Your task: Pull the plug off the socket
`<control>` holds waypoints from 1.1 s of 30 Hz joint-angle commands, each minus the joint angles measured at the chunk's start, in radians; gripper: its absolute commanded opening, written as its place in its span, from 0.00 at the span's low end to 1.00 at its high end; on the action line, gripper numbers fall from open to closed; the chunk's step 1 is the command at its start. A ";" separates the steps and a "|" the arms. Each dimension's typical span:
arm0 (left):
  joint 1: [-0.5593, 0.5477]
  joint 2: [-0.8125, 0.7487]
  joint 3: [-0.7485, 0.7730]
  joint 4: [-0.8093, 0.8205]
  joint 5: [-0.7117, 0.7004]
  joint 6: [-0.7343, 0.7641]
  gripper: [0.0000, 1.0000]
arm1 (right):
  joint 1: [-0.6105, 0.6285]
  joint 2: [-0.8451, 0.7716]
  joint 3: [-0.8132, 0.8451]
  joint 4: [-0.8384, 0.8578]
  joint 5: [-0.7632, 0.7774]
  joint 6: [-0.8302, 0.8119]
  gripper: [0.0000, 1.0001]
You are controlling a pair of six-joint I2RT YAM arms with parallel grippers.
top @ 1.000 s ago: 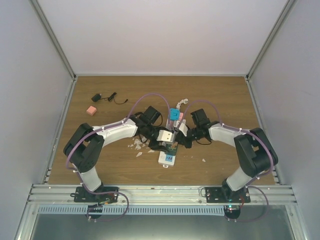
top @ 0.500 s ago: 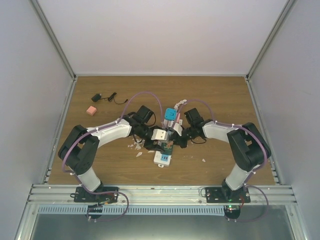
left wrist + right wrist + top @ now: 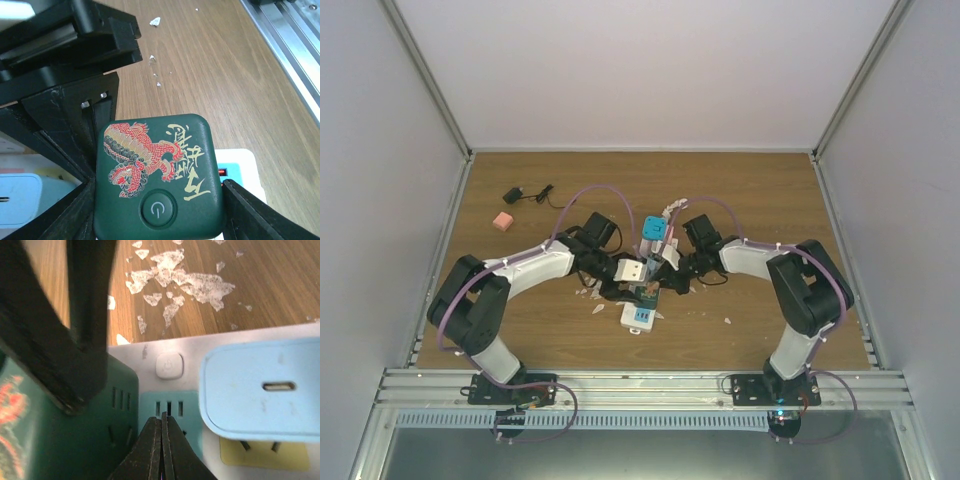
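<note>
Mid-table (image 3: 760, 200), betw. both arms: the socket (image 3: 638, 316). Clamped in the left gripper (image 3: 160, 210), one finger per side: dark green plug (image 3: 155, 150) (red dragon, power btn on top), sitting on the socket. Pinched fully together, tips down on a light-blue face: right gripper (image 3: 161, 435), betw. green plug & pale-blue charger (image 3: 260, 390). White scraps (image 3: 180, 280) nearby.

Power symbols: green plug (image 3: 157, 180), seemingly socket (image 3: 169, 365)
</note>
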State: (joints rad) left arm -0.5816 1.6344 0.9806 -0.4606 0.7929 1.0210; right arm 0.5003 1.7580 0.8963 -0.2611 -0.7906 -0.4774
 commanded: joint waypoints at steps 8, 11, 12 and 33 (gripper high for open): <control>-0.012 -0.081 0.042 0.041 0.072 0.052 0.14 | 0.015 0.087 0.007 -0.102 0.100 -0.009 0.01; -0.010 -0.074 0.056 -0.019 0.104 0.081 0.14 | 0.016 0.084 0.007 -0.103 0.098 -0.009 0.01; -0.008 -0.077 0.052 -0.037 0.101 0.098 0.14 | 0.015 0.081 0.006 -0.104 0.096 -0.009 0.01; 0.498 -0.146 0.217 -0.499 -0.173 0.467 0.15 | 0.015 -0.099 0.149 -0.202 -0.012 -0.069 0.20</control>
State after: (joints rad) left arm -0.1726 1.4933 1.1240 -0.8528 0.7120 1.3598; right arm 0.5098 1.7123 1.0031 -0.4217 -0.7719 -0.5278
